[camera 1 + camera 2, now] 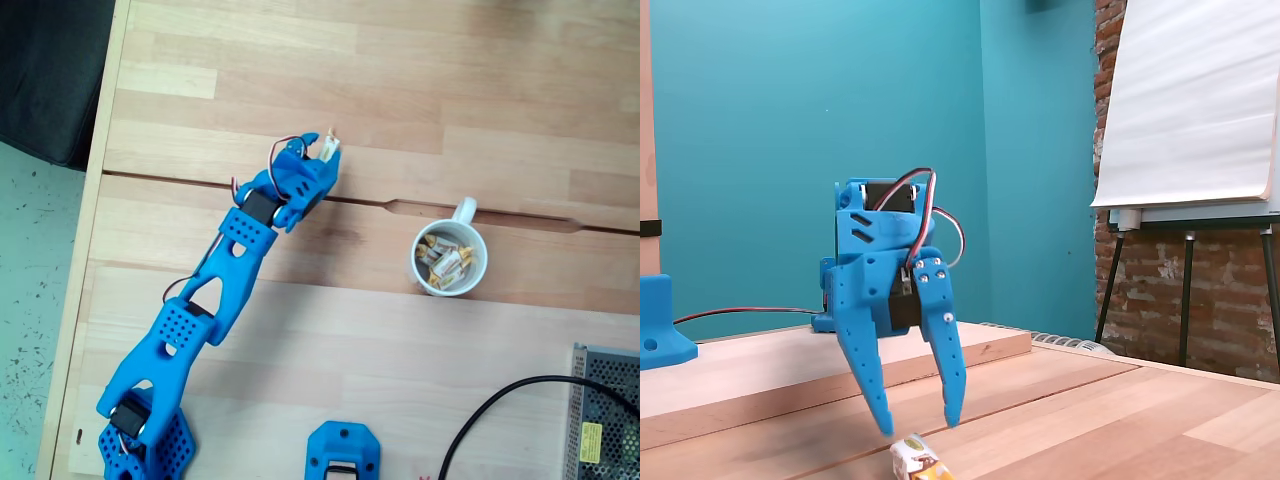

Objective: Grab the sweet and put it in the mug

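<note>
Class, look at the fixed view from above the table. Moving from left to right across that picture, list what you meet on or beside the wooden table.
Dark object at the top-left corner → blue arm's base → gripper above the sweet → mug holding wrapped sweets → metal box at the bottom-right corner.

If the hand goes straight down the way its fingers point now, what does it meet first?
Most likely the sweet, lying on the table just below the open hand; depth is hard to judge, so the fingertips might land beside it.

teal wall point(760, 120), brick wall point(1200, 290), wooden table point(400, 80)
</note>
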Controlling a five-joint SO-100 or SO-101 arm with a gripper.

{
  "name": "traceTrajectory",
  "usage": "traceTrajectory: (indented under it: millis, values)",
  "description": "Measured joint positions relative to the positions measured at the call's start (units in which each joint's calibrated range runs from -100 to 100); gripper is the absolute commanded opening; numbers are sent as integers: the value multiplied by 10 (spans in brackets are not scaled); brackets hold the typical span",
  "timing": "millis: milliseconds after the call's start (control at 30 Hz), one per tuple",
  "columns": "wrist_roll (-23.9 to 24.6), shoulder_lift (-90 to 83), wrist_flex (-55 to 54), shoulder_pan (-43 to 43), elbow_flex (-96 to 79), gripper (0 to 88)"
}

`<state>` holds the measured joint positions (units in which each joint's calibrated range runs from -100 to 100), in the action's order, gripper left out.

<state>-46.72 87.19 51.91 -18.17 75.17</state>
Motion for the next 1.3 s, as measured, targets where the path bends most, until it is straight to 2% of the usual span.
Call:
traceTrajectory:
  millis: [867,1133,1300]
  values:
    - [-1,41,0,0,7,163]
    - [0,41,0,0,7,21]
    - [0,41,0,0,7,42]
